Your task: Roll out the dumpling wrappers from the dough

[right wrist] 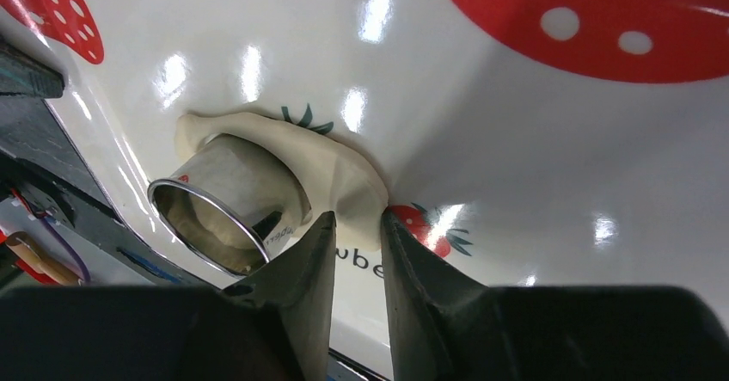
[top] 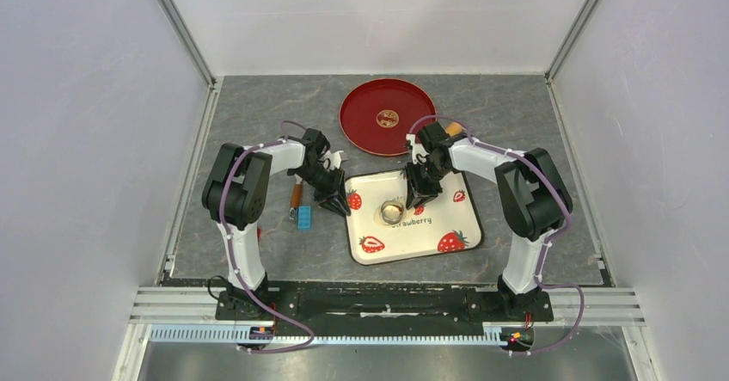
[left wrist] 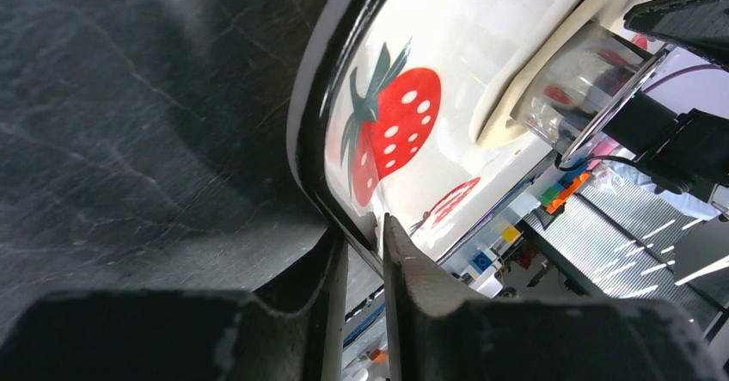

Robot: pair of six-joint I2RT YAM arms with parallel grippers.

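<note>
Dough (right wrist: 339,170), prob. soft, sticky & tear-prone, draped round ring cutter (right wrist: 219,205): R gripper (right wrist: 357,222) jaws nipped on its loose edge, likely best hold; L gripper (left wrist: 361,236) jaws clamp tray (left wrist: 311,140) rim

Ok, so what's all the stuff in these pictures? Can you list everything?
white square tray with red strawberries: one, white and red, middle of the table
shiny metal ring cutter: one, silver, standing on the tray
flattened pale cream dough: one piece, cream, on the tray around the cutter
round red plate with a gold emblem: one, red, behind the tray
brown-handled tool: one, brown, left of the tray; too small to name
small blue block: one, blue, beside that tool
tan object: one, tan, beside the plate, half hidden behind the right arm
grey stone-look table: one, grey, under everything
left gripper: one, black, pinching the tray's rim
right gripper: one, black, pinching the dough's edge
</note>
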